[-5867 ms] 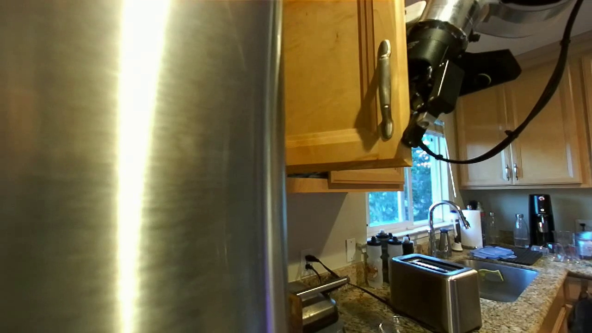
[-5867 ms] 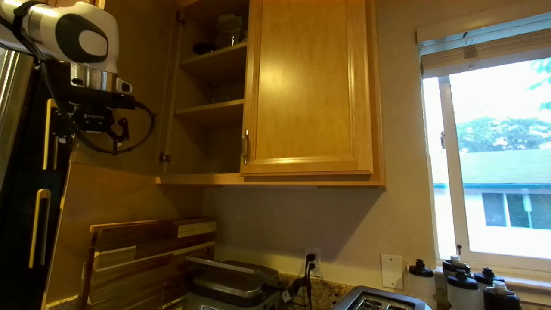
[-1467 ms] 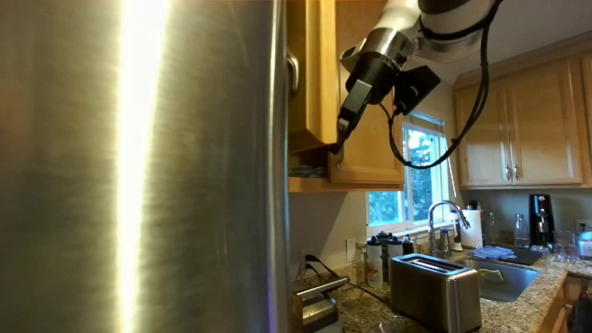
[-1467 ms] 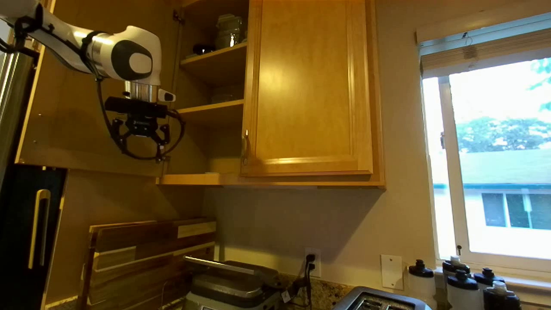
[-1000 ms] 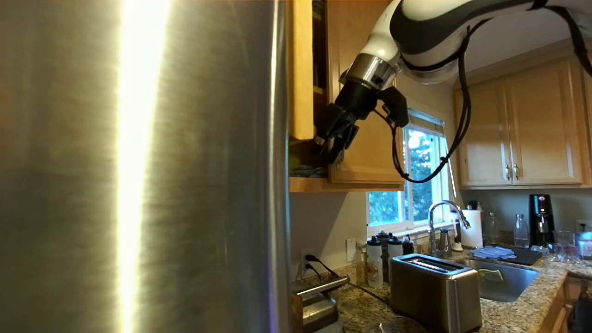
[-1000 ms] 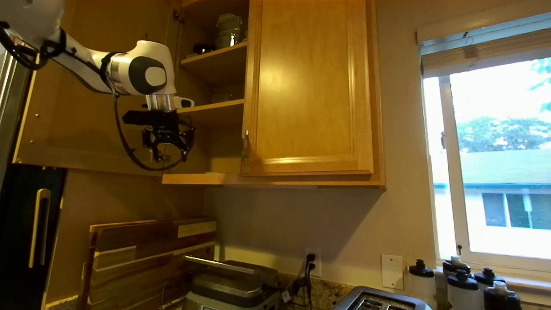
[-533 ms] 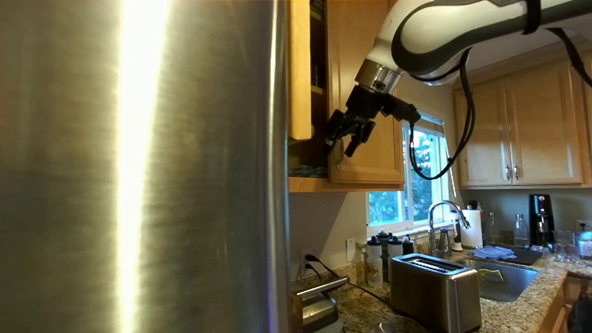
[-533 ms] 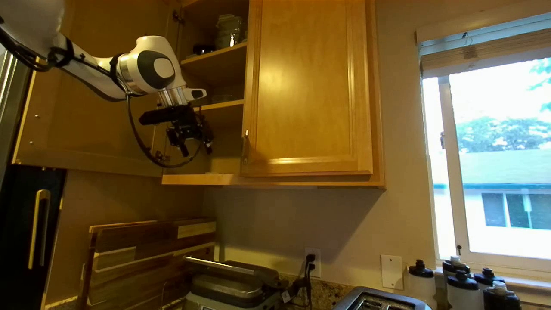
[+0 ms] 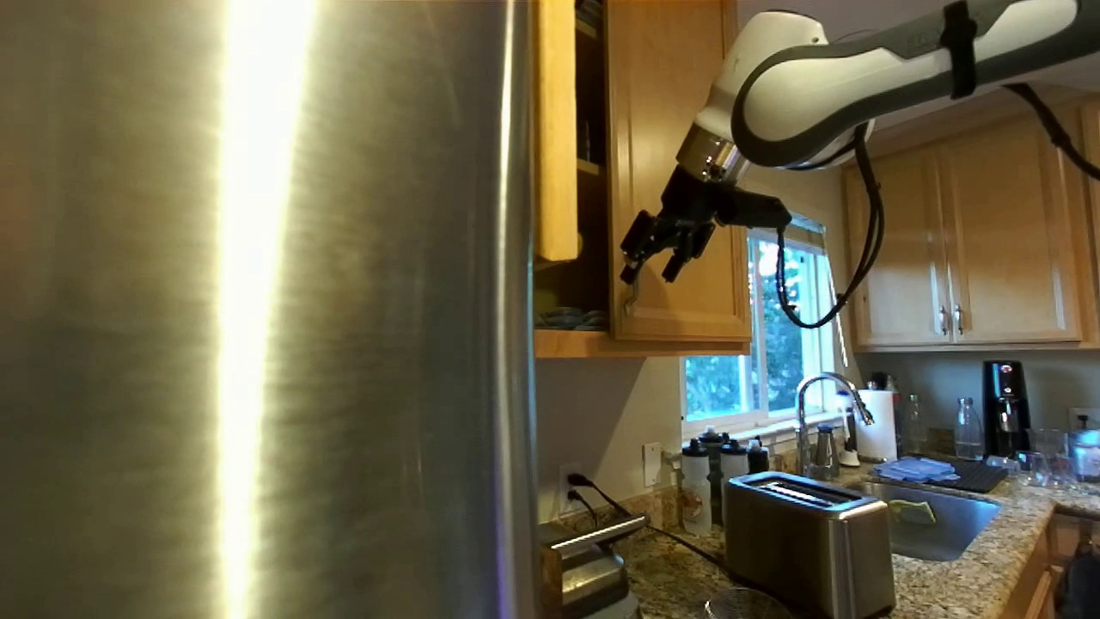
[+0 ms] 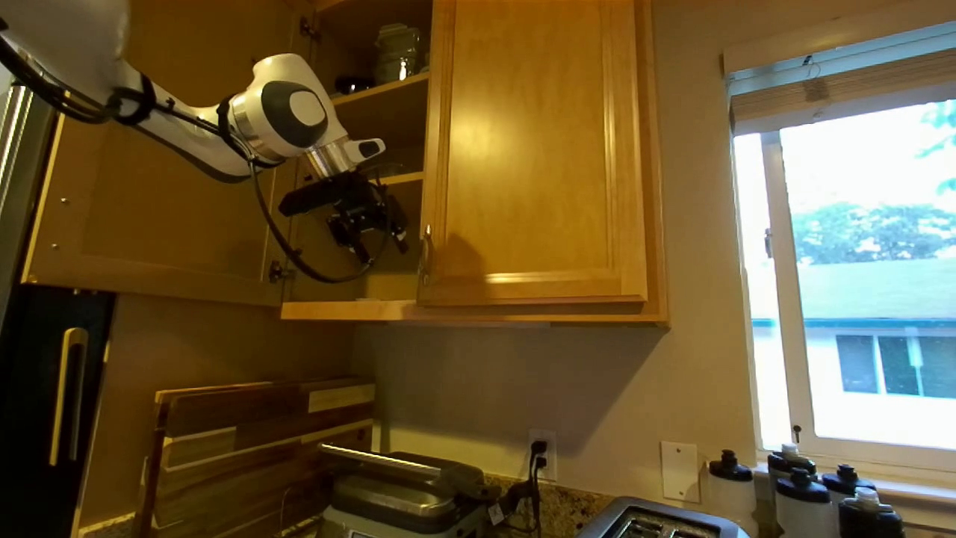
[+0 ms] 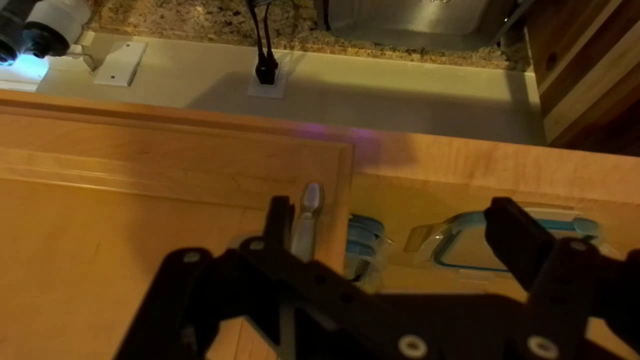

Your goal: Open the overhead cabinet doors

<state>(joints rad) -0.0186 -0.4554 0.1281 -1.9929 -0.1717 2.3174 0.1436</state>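
Observation:
The overhead cabinet has two oak doors. The door beside the fridge (image 10: 172, 217) stands wide open; its edge (image 9: 557, 129) shows in an exterior view. The other door (image 10: 530, 149) is closed, also seen in the wrist view (image 11: 100, 235). Its metal bar handle (image 11: 303, 232) is vertical near its free edge and shows in both exterior views (image 10: 426, 258) (image 9: 632, 297). My gripper (image 9: 650, 275) is open and empty, pointing down towards this handle. In the wrist view the gripper (image 11: 391, 202) has its left finger just left of the handle; I cannot tell whether they touch.
Cabinet shelves (image 10: 373, 187) hold containers, some blue-lidded (image 11: 362, 235), behind the gripper. The steel fridge (image 9: 387, 301) stands close by the open door. Below are a grill press (image 10: 403, 486), a toaster (image 9: 808, 542) and several bottles (image 10: 732, 486). A window (image 10: 874, 284) is beyond.
The door beside the fridge has swung farther open, towards the fridge. My gripper has left it, crossed the cabinet opening, tilted and come near the closed door's handle.

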